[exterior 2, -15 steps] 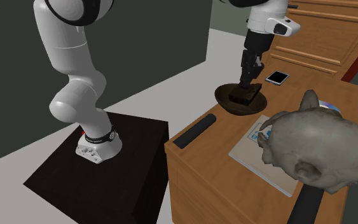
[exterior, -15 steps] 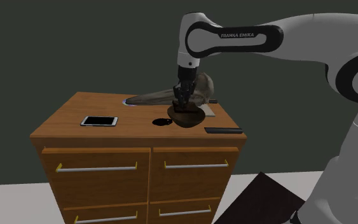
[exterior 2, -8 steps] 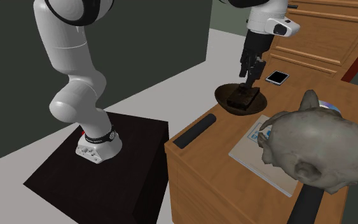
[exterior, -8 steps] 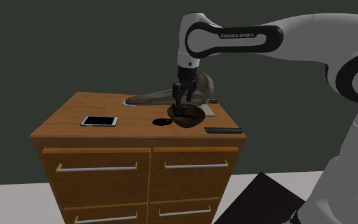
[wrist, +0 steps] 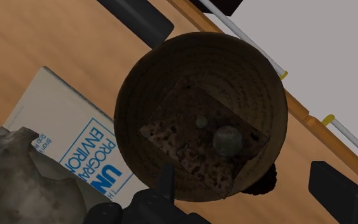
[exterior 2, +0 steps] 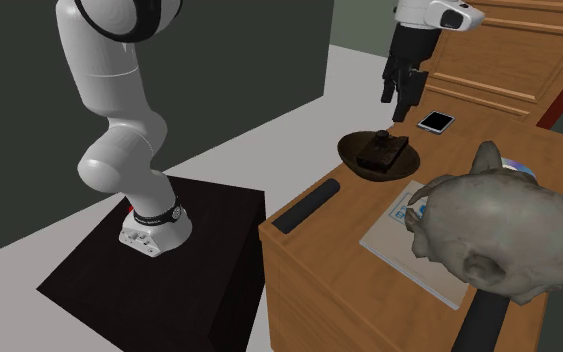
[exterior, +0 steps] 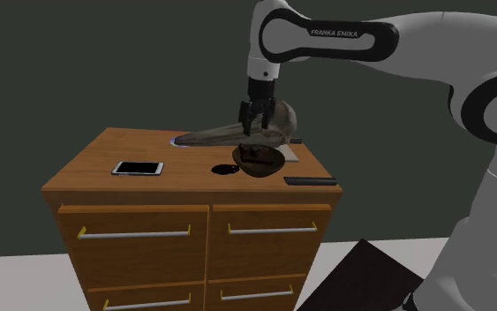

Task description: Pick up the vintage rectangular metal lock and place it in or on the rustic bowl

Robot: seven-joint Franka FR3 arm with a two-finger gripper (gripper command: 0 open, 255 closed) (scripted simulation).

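Since the dark, rusty lock [wrist: 203, 137] lies flat inside the brown bowl [wrist: 139, 83] on the table [wrist: 37, 44], the placing looks done. The end effector [exterior 2: 397, 105] hangs above the bowl, fingers wide and empty, apparently clear of its rim; only pulling away seems left.

1. The bowl [wrist: 171, 63] is dark brown, with fine ringed grain inside.
2. The lock [wrist: 196, 143] is rusty brown, mottled with pale specks, with a dull grey knob.
3. The worktop [exterior: 105, 155] is orange-brown wood.
4. The booklet [wrist: 63, 114] is white with blue lettering.
5. The phone [exterior: 138, 168] has a black screen and a pale rim.
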